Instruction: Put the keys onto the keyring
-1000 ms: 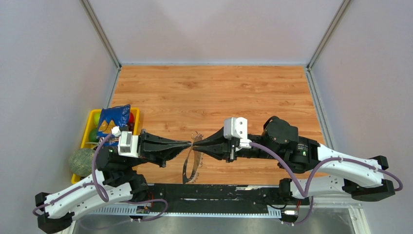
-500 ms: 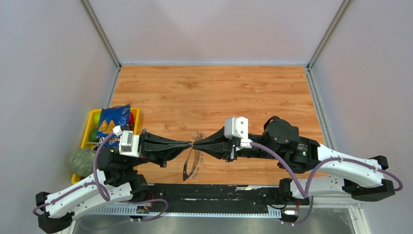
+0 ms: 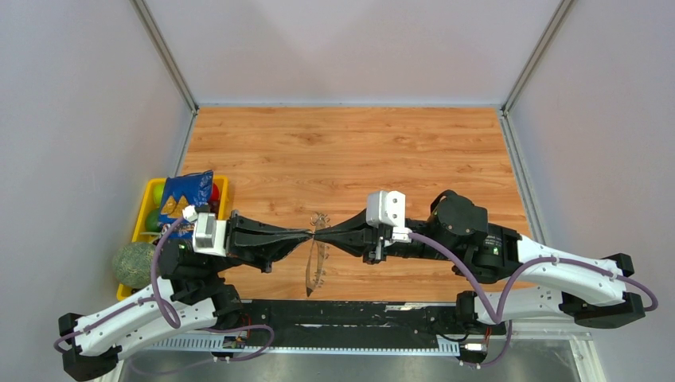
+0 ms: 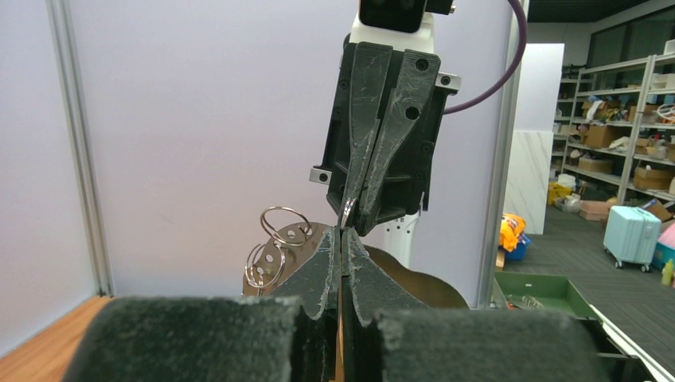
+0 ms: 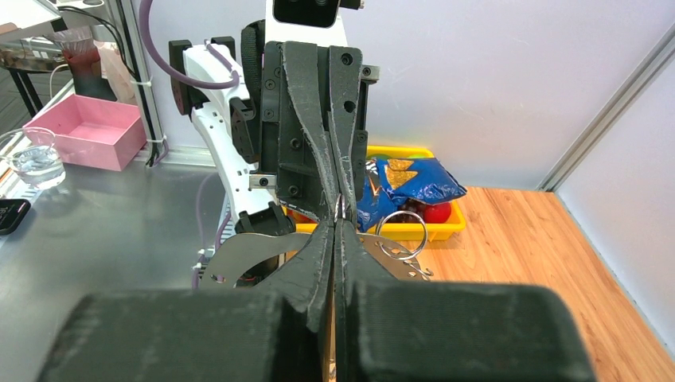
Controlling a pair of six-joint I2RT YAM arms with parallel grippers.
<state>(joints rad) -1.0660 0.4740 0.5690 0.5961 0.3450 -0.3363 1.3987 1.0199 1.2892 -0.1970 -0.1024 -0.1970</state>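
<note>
You seem to be readying the keyring point(image 3: 313, 269): left end effector point(image 3: 306, 235) and right end effector point(image 3: 319, 236) both clench its top rim tip-to-tip above the tabletop point(image 3: 350, 151), so next let go with the left without dropping it.

Large thin grey metal keyring point(image 3: 315, 267) hangs under left gripper point(image 3: 308, 235) and right gripper point(image 3: 321, 235), tip to tip above wooden bench point(image 3: 358, 151); yellow plastic tray point(image 3: 147, 200) at left
</note>
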